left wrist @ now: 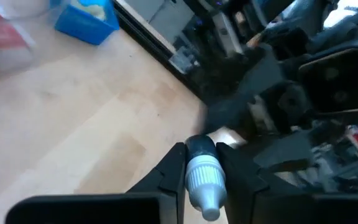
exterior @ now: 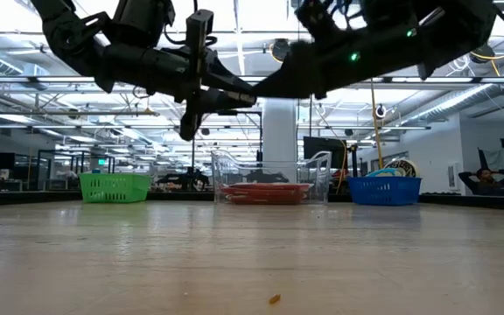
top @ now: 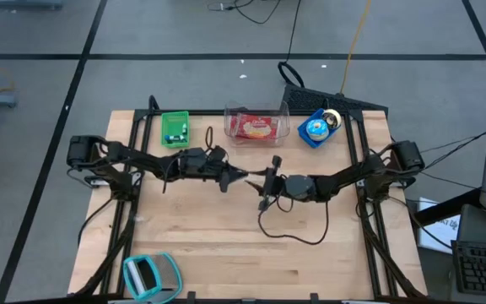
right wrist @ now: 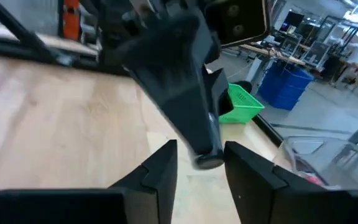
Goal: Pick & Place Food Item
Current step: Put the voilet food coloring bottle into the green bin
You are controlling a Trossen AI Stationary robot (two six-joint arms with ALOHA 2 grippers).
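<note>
Bottle [left wrist: 202, 177] handover above counter [top: 209, 245]
Left hand [left wrist: 201, 165] grips bottle; right hand [right wrist: 199, 163] open around its base end. No legible writing.

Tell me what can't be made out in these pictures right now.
- Contents of the green basket: too small in the high view.
- Whether the right gripper touches the small bottle held by the left gripper: the left gripper blocks the right wrist view.
- Red package's label: too small.
</note>
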